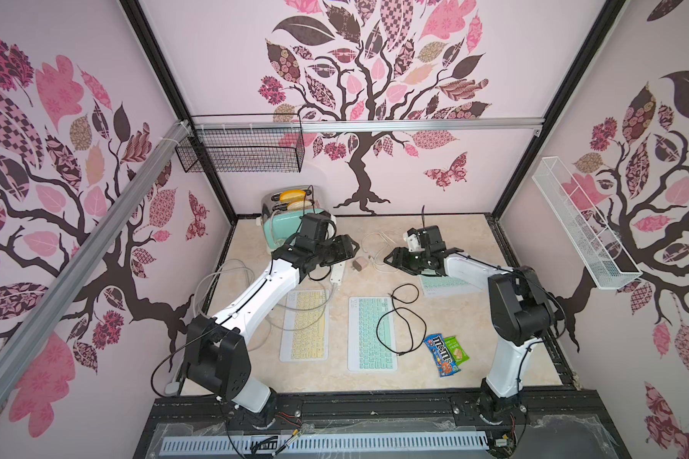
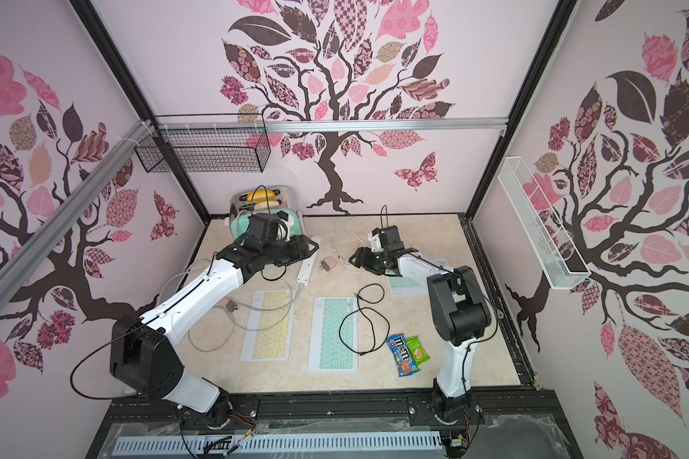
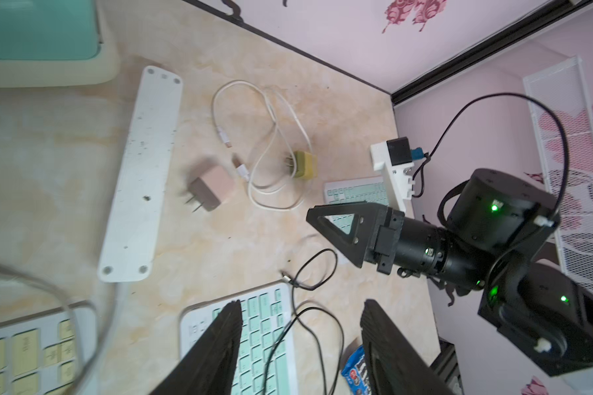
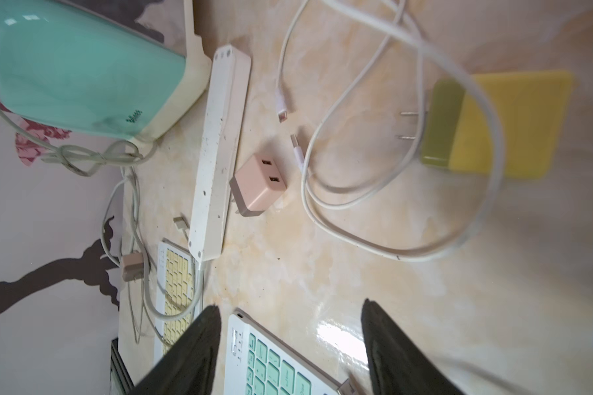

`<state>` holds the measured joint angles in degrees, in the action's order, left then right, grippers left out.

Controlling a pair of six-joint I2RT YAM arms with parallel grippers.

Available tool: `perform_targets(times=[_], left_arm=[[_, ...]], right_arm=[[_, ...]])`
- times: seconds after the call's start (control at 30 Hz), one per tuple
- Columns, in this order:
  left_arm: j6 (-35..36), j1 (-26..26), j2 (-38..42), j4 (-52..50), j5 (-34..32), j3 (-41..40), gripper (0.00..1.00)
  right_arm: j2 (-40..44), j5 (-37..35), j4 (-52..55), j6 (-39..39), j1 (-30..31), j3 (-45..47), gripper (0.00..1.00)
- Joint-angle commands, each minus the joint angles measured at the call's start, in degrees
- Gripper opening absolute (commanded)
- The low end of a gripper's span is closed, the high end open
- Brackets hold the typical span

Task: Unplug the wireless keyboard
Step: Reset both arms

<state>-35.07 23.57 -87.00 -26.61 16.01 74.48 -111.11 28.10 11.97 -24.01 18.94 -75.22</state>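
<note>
Three wireless keyboards lie on the table: a yellow keyboard [image 1: 305,326], a mint keyboard [image 1: 372,334] in the middle, and another mint keyboard [image 1: 446,286] partly under my right arm. A black cable [image 1: 398,318] loops beside the middle keyboard. Its plug [image 3: 285,275] lies at that keyboard's far right corner; I cannot tell whether it is inserted. My left gripper [image 1: 349,248] [image 3: 302,304] hangs open over the power strip [image 1: 337,272], holding nothing. My right gripper [image 1: 388,260] [image 4: 290,305] is open and empty, pointing left near a pink charger [image 1: 361,263].
A white cable [image 1: 378,246] and a yellow-green charger [image 3: 305,164] lie at the back, between the grippers. A mint toaster [image 1: 283,222] stands at the back left. A grey cord [image 1: 231,278] loops over the yellow keyboard. Snack packs [image 1: 442,353] lie at the front right.
</note>
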Motion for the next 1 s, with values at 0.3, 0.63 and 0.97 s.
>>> perform_targets(times=[0.3, 0.63, 0.97], left_arm=[[9.28, -9.16, 12.24, -4.73, -2.21, -14.12, 0.59], [8.62, -12.49, 13.82, -3.77, -2.72, -17.87, 0.59], [9.18, -13.16, 13.90, -2.68, -4.70, -19.98, 0.59]], right_arm=[[-15.26, -10.71, 8.29, -0.32, 1.85, -18.28, 0.59], [-16.03, -20.92, 11.65, -1.83, -2.41, -18.27, 0.54], [-12.02, -15.61, 10.43, 0.78, -5.93, -16.69, 0.55]])
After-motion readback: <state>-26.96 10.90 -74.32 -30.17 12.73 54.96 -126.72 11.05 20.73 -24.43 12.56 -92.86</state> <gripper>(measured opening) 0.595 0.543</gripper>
